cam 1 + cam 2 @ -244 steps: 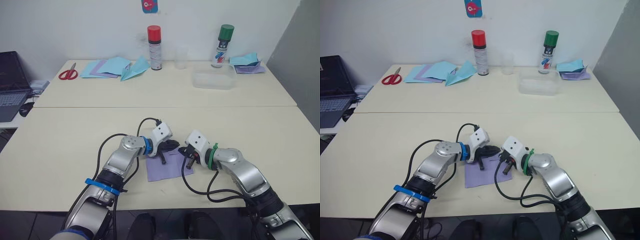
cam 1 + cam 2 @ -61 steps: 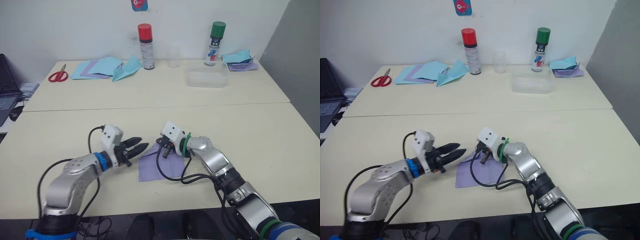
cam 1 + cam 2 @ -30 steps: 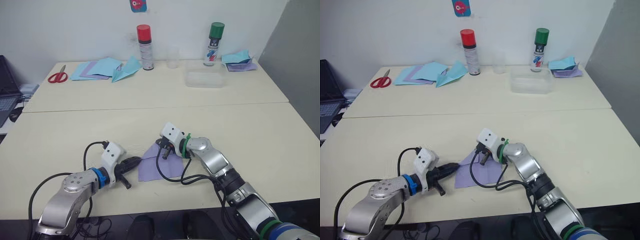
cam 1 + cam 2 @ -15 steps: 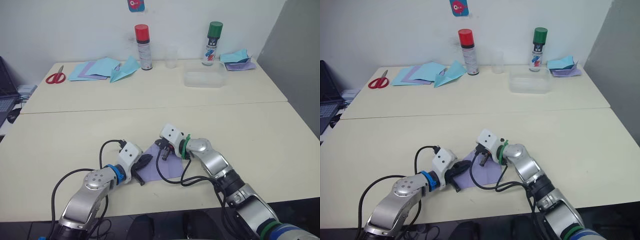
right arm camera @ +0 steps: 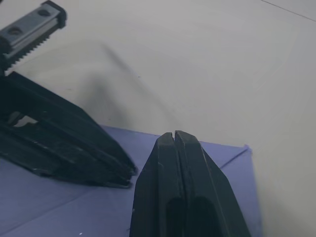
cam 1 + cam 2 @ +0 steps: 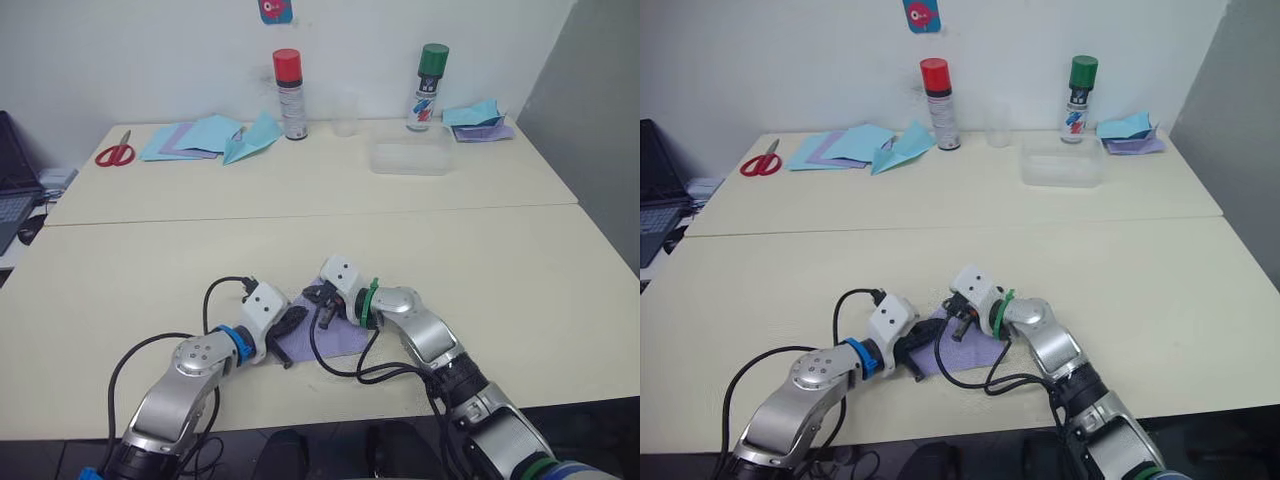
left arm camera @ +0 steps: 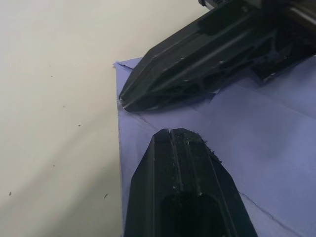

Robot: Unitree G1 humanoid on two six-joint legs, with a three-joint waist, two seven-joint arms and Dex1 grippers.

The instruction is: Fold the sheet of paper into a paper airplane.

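Closing in on the sheet of paper (image 6: 330, 338) from its left, the left gripper (image 6: 288, 323) now rests its tips on the sheet's left edge; two seconds ago it hung well clear of that edge with its fingers spread, and a second ago it lay low on the table (image 6: 130, 270) short of the paper. In the left wrist view its two fingers are pressed together, tips sitting on lavender paper with nothing between them. That shift suggests the arm has moved from standing off to pinning or nudging the left side, so a fold looks about to be worked, though the sheet is far from a plane.

The sheet itself lies flat on the near table, between the two wrists, with faint creases and one corner pointing away toward the far edge of the table. No sharp pointed wedge has formed yet.

Right of the left gripper, the right gripper (image 6: 318, 297) has slid a little further left across the sheet's far corner than half a second ago. The right wrist view shows its fingers drawn tight against each other, holding nothing, tips over the paper near that corner. Both forearms lie low, angled inward toward the sheet, the two sets of tips nearly meeting above its upper left part.
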